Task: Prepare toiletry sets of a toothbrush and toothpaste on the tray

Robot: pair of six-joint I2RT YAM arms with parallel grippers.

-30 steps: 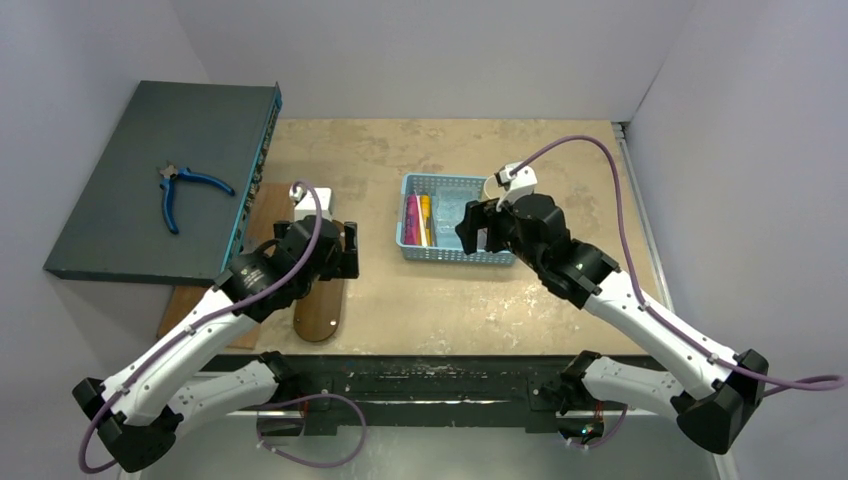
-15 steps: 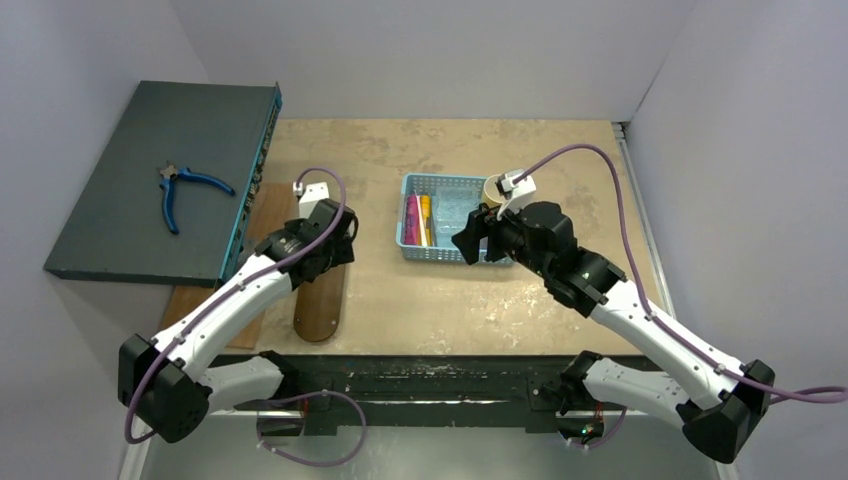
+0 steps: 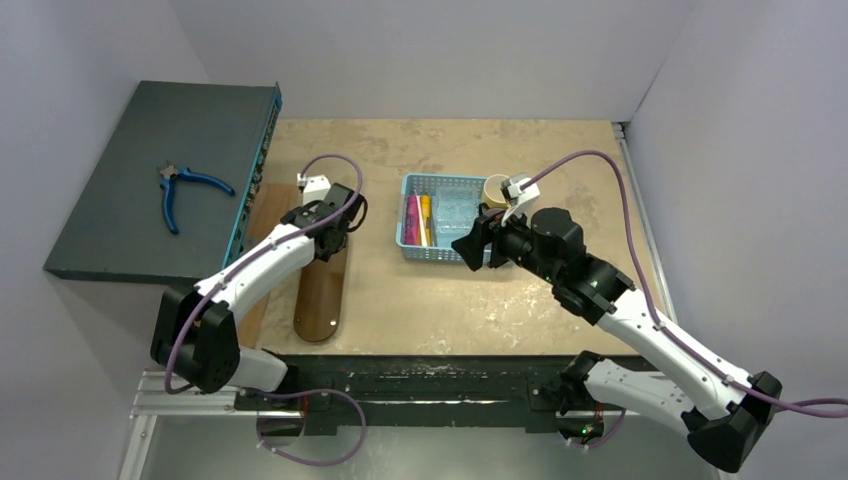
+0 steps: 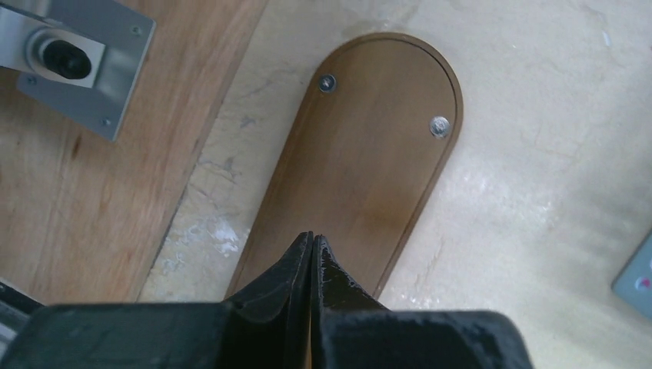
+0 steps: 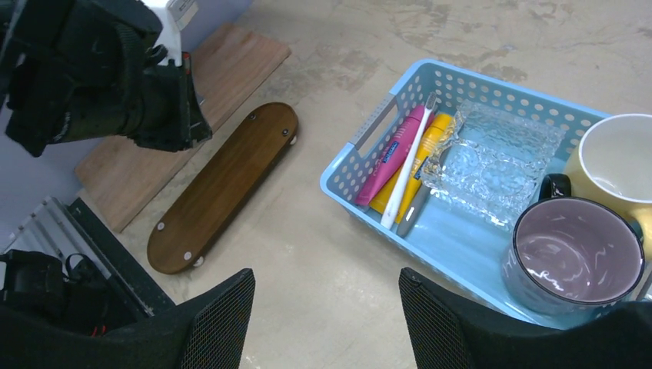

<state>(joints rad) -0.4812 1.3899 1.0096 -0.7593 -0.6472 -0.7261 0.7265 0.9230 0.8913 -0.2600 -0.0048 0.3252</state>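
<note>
The dark brown oblong tray (image 3: pixel 320 300) lies on the table left of the blue basket (image 3: pixel 452 256), with small round studs showing on its upper face (image 4: pixel 361 169). My left gripper (image 4: pixel 313 238) is shut on nothing and hovers over the tray's far half (image 3: pixel 333 232). The white toothbrush (image 5: pixel 407 161) lies in the basket's left part on top of the pink toothpaste (image 5: pixel 384 161) and the yellow toothpaste (image 5: pixel 432 134). My right gripper (image 5: pixel 324 275) stands open over the basket's front right part, holding nothing.
The basket also holds a clear glass dish (image 5: pixel 492 157), a purple mug (image 5: pixel 577 254) and a yellow mug (image 5: pixel 615 161). A lighter wooden board (image 3: pixel 262 205) with a metal bracket (image 4: pixel 77 61) lies left of the tray. Blue pliers (image 3: pixel 185 190) rest on the dark grey box (image 3: pixel 130 230).
My left arm has stretched away from its base toward the tray's far end, and its gripper has gone from open to shut. My right gripper slid slightly left and nearer.
</note>
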